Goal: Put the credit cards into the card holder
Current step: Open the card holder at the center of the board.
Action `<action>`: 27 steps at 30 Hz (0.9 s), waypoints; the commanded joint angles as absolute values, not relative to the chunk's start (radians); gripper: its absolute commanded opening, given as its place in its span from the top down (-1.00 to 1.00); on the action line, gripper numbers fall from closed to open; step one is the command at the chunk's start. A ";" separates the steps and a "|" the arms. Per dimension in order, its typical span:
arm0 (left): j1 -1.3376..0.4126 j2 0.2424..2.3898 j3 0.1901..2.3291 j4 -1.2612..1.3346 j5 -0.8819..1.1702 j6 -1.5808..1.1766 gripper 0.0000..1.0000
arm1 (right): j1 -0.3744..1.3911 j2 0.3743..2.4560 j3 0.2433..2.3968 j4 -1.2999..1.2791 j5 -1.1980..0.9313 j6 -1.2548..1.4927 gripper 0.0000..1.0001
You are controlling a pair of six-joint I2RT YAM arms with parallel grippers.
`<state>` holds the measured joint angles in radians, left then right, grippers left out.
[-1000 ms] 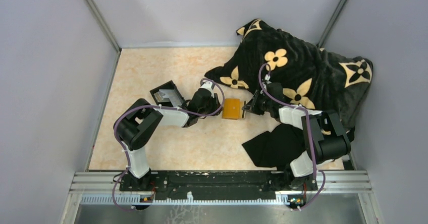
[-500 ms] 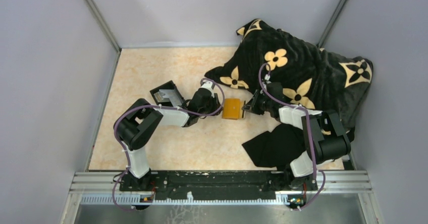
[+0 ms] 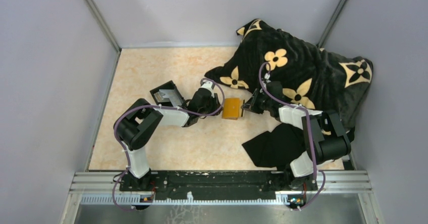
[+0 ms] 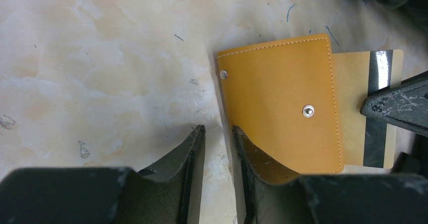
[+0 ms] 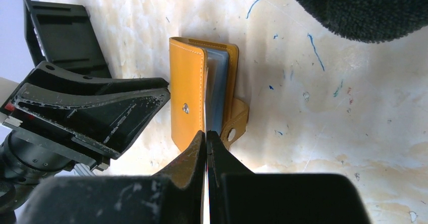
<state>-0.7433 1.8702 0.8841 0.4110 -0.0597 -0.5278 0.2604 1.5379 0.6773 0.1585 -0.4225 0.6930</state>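
- I see the card holder (image 3: pixel 232 108) lying flat in the middle of the table (image 3: pixel 151 148), with one of my grippers at each end.
- The left gripper (image 4: pixel 218 130) is at the holder's 9 o'clock from above. Its jaws stand a narrow gap apart with bare table between them, and one finger overlaps the holder's near corner.
- The right gripper (image 5: pixel 207 135) is at the holder's 3 o'clock. Its jaws are pressed together, pinching the golden-tan card (image 4: pixel 351 98), which is partly inside the holder with its striped end sticking out.
- A black box (image 3: pixel 165 95) sits at about 9 o'clock from the left gripper.
- A patterned blanket (image 3: pixel 303 67) covers the table's 2 o'clock corner.
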 commanded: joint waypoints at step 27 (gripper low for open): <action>-0.749 1.908 0.838 0.281 -0.003 -0.525 0.34 | 0.317 1.632 0.730 0.303 -0.438 0.713 1.00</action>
<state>-0.7433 1.8702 0.8822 0.4118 -0.0456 -0.5274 0.2897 1.6154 0.7074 0.2222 -0.4122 0.7094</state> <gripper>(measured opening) 0.330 0.008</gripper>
